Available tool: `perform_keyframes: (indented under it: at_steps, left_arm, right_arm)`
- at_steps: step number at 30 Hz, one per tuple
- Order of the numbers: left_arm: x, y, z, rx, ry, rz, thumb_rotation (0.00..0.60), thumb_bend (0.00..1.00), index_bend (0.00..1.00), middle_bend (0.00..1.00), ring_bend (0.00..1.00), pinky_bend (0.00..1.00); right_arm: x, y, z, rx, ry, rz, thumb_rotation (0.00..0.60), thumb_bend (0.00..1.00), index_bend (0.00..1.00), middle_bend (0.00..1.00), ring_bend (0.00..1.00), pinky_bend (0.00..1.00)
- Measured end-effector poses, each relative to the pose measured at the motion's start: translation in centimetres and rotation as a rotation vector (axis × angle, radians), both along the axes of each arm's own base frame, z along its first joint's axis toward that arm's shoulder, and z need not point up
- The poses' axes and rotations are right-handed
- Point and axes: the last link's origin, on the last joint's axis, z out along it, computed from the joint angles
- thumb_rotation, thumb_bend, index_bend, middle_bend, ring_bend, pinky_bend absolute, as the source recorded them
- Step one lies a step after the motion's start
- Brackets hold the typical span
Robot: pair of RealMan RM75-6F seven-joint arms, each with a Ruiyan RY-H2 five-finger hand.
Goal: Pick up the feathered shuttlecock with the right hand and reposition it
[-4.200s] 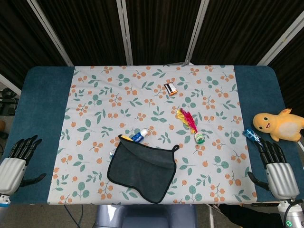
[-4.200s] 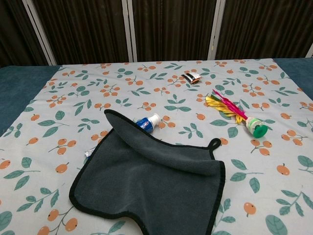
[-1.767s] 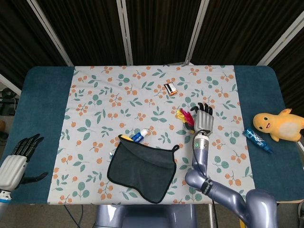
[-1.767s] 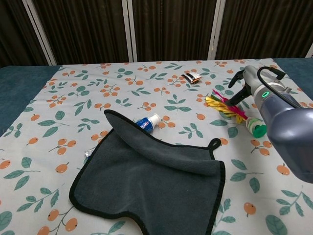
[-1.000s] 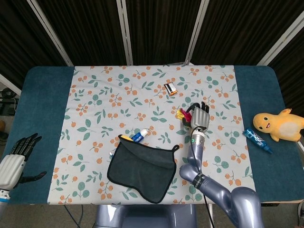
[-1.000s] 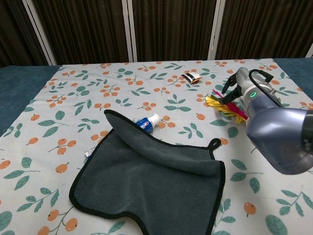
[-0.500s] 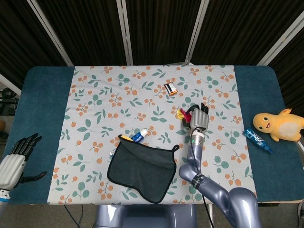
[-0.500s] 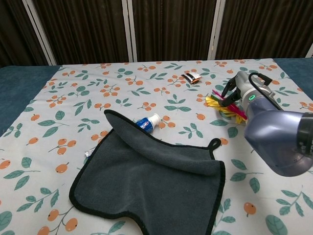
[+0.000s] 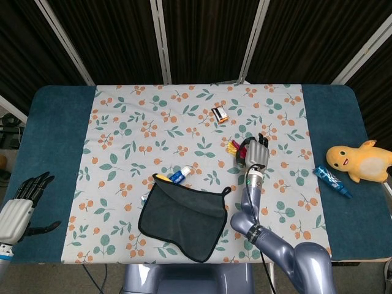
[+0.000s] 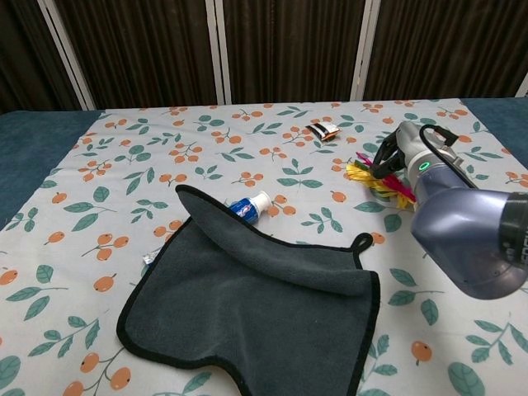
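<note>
The feathered shuttlecock [image 9: 232, 146] lies on the floral cloth right of centre. Only its red and yellow feathers [image 10: 368, 176] stick out to the left; its green base is hidden under my right hand. That right hand [image 9: 255, 154] sits low on the shuttlecock, its dark fingers [image 10: 386, 157] curled down around the feathers in a grip. The shuttlecock still rests on the table. Far off at the near left edge, my left hand [image 9: 21, 205] hovers over the blue table top with its fingers spread and nothing in it.
A dark grey cloth [image 10: 256, 301] lies folded at the front centre, partly over a toothpaste tube [image 10: 250, 206]. A small black and orange packet [image 9: 219, 114] lies further back. A yellow plush toy [image 9: 360, 160] and a blue wrapper [image 9: 332, 181] lie at the right edge.
My right hand came in from the near right edge to the shuttlecock, sank onto it and curled its fingers around the feathers. The left hand barely moved.
</note>
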Motion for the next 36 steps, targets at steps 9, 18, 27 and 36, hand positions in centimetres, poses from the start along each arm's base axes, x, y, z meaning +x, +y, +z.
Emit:
perform_keyframes:
  at_steps: [9,18,27,36]
  left_arm:
    - [0.0,0.0,0.0,-0.002,-0.005,0.001,0.597,0.18,0.00,0.00,0.00,0.00]
    - [0.0,0.0,0.0,-0.001,-0.005,0.002,0.597,0.18,0.00,0.00,0.00,0.00]
    - [0.1,0.0,-0.1,-0.004,0.000,0.001,0.600,0.18,0.00,0.00,0.00,0.00]
    - [0.3,-0.1,-0.3,0.001,0.017,-0.010,0.598,0.18,0.00,0.00,0.00,0.00]
  right_arm:
    - [0.2,0.1,0.3,-0.010,-0.003,0.006,0.600,0.38,0.57,0.29,0.00,0.00]
    - [0.7,0.2,0.9,-0.023,-0.008,0.022,0.600,0.38,0.57,0.29,0.00,0.00]
    - [2.2,1.0,3.0,-0.059,-0.062,0.064,0.600,0.38,0.58,0.30,0.00,0.00]
    - [3.4,3.4,7.0,-0.100,-0.131,0.107,0.600,0.38,0.59,0.31,0.00,0.00]
